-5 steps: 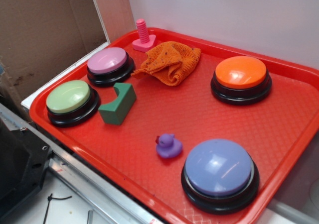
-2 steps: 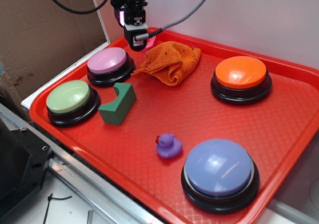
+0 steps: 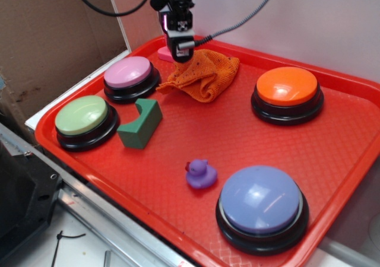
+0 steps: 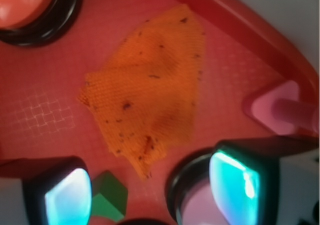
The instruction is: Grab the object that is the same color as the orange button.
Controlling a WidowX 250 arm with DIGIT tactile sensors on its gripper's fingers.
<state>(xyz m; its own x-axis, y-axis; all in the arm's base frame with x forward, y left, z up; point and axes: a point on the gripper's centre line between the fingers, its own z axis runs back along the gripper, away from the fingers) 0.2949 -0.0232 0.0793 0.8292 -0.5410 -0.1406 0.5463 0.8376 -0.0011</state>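
Note:
The orange knitted cloth (image 3: pixel 205 72) lies crumpled at the back middle of the red tray (image 3: pixel 332 154); in the wrist view it spreads out flat (image 4: pixel 150 95) ahead of the jaws. The orange dome button (image 3: pixel 287 92) stands at the back right, and its edge shows in the wrist view's top left (image 4: pixel 35 7). My gripper (image 3: pixel 181 56) hangs above the cloth's left edge, near the tray's back rim. Its jaws are open and empty, with the two glowing pads (image 4: pixel 67 197) wide apart.
A pink button (image 3: pixel 129 77), a green button (image 3: pixel 85 120) and a purple-blue button (image 3: pixel 261 206) stand on the tray. A green block (image 3: pixel 141 123) and a purple duck (image 3: pixel 200 174) lie between them. A pink screw (image 4: pixel 280 110) stands by the back rim, behind the gripper.
The arm came into view from the top and moved right and down, from above the pink button's far side to above the cloth's left edge. Nothing on the tray has moved.

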